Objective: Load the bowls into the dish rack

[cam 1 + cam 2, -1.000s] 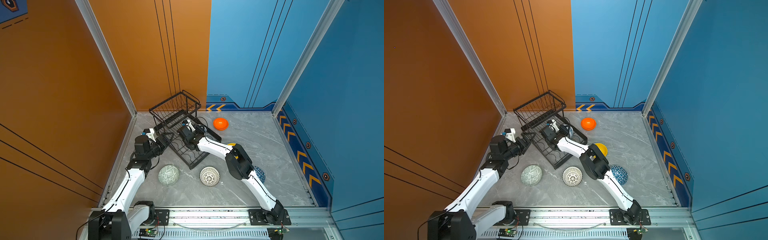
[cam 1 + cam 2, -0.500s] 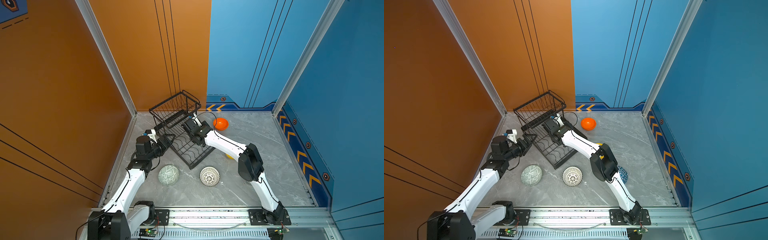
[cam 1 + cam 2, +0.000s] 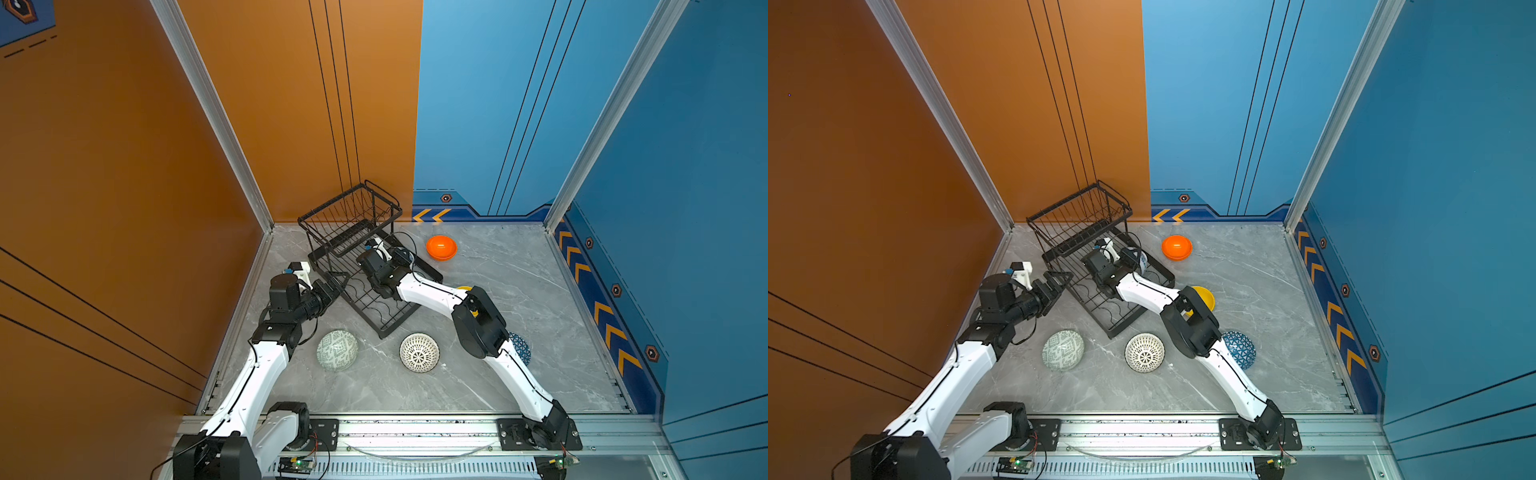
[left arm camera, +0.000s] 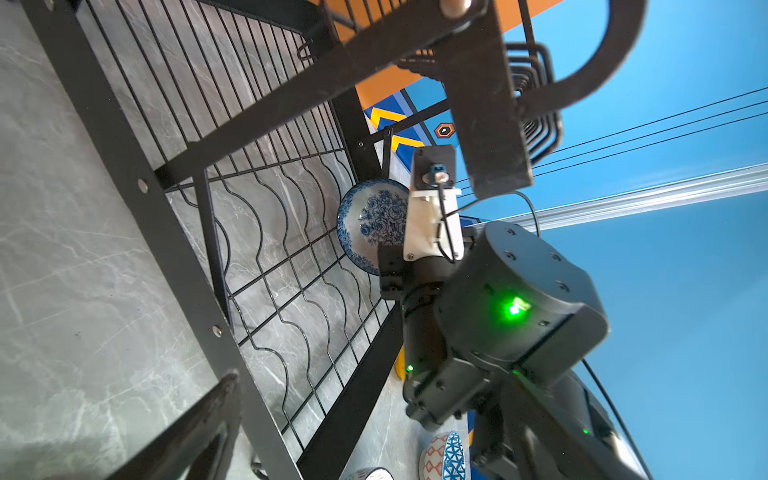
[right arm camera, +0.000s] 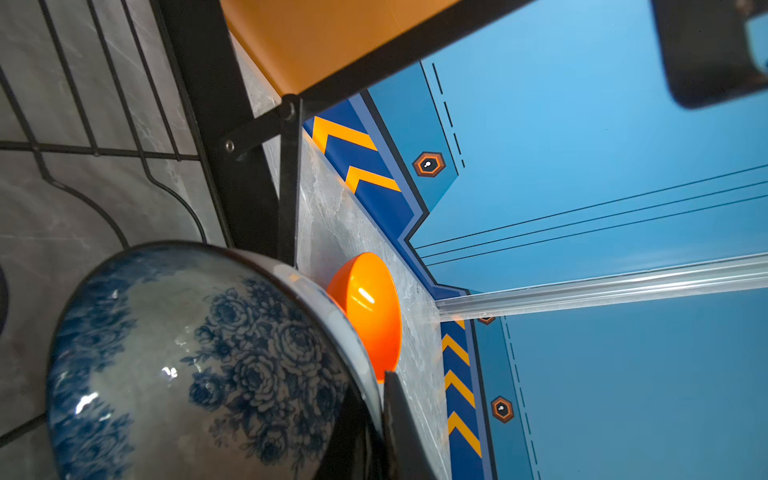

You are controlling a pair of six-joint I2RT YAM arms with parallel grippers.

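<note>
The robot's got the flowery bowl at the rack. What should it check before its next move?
1. Right gripper shut on the round white-and-blue floral bowl, at its rim: ok.
2. Bowl over the black wire dish rack, above its lower tray: ok.
3. Bowl seated between the curved dividers: cannot tell.
4. Left gripper open at the rack's side rail: ok.
5. Other bowls loaded: not ok; the plain orange bowl and white lattice-patterned bowl sit on the grey marble table.

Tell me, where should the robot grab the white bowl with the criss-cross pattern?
The white lattice bowl seems to stand mouth-up on the table. That leaves its rim sticking up to pinch. Best guess: come straight down from above with the jaws wide, one finger inside the bowl and one outside, then pinch the rim.
</note>
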